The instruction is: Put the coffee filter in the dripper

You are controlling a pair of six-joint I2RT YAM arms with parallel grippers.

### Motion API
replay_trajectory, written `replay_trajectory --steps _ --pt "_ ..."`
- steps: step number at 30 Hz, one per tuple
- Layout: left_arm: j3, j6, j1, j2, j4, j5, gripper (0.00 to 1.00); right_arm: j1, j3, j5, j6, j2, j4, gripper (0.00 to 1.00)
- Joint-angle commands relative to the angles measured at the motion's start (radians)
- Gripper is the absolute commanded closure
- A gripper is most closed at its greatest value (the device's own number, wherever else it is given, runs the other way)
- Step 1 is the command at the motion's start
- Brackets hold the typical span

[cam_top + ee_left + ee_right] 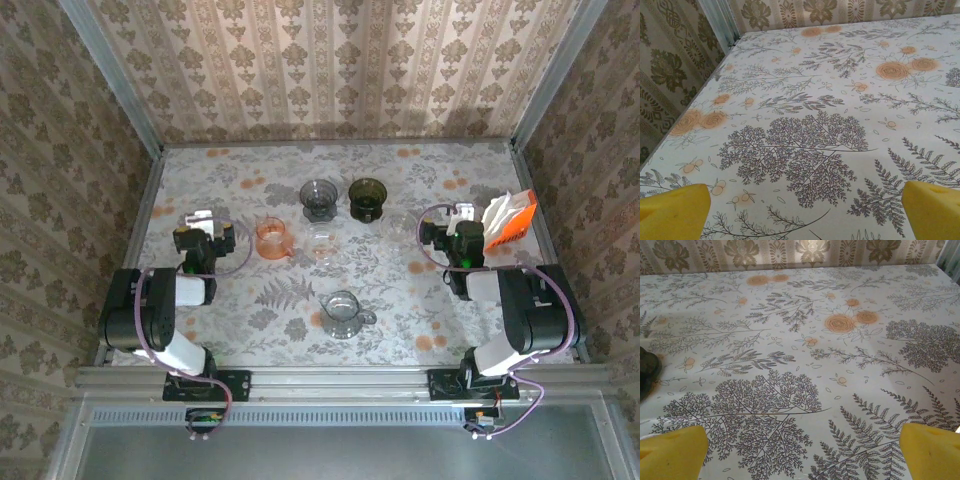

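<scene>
Task not started, in our judgement. Both arms sit at their own sides of the table.

Left gripper (203, 222): jaws wide, nothing between them. In its wrist view the yellow pads (675, 212) sit at the lower corners over bare cloth (805, 75).

Right gripper (455, 218): also wide and empty, pads (932, 452) far apart.

Filter (498, 208): white paper standing out of the orange pack (517, 226) at the far right of the table, just beside the right gripper.

Drippers: orange (272, 238), grey (320, 198) and dark (367, 197) at mid-table, and a clear one with a handle (342, 313) nearer the arms. Another clear piece lies beside the orange one, but it is hard to make out. We cannot tell which dripper is meant.

What we think could go wrong:
- Pulling several filters at once, because thin sheets packed together cling.
- Dragging or tipping the pack, which looks light and is not held down; the left arm is well away from it.
- Crushing the paper cone in the pinch, so it will not seat.
- Knocking a dripper over on approach, since they stand close together and the clear ones are easy to misjudge.
- Filter landing askew on the rim if released too high.
</scene>
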Motion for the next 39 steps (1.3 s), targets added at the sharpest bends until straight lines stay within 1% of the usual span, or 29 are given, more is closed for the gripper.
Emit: replay_trajectory --steps 1,7,11,37,39 --pt "0.017 0.016 0.005 0.0 0.008 0.013 0.0 -0.004 -0.001 -0.012 -0.003 -0.002 0.029 0.0" --pt "0.016 0.021 0.001 0.0 0.011 0.016 0.0 -0.004 -0.001 -0.012 -0.003 -0.002 0.029 0.0" --pt "0.017 0.048 -0.004 0.0 0.008 0.072 0.0 -0.004 -0.001 -0.013 -0.004 -0.002 0.029 0.0" --pt "0.019 0.045 -0.001 -0.001 0.004 0.078 0.0 -0.004 -0.001 -0.013 -0.003 -0.002 0.029 0.0" --pt "0.025 0.037 0.008 -0.001 -0.009 0.091 0.0 -0.004 -0.001 -0.012 -0.003 -0.002 0.027 0.0"
